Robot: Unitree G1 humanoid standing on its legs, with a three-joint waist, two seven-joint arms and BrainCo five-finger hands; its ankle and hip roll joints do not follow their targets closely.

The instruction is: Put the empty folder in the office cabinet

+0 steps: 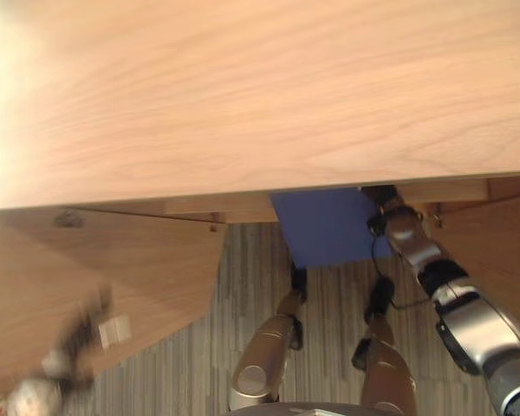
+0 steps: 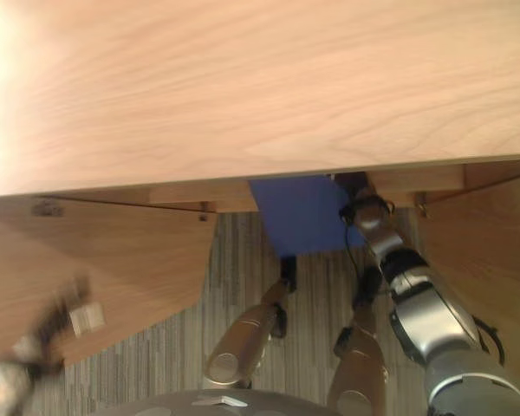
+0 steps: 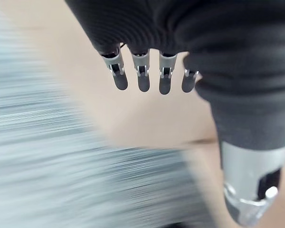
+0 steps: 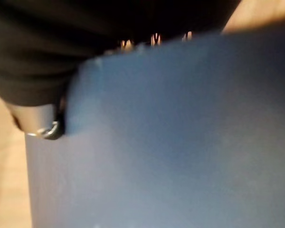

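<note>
We see R hand (image 4: 38, 121) under cabinet top (image 1: 260, 95), pinching blue folder (image 1: 329, 225). L hand (image 3: 180, 42) beside cabinet door (image 1: 95, 277), fingers (image 3: 143, 76) relaxed, holding nothing.

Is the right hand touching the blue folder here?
Touching. The right wrist view shows the blue folder lying against the right hand, thumb on its near face, fingers hidden behind.
</note>
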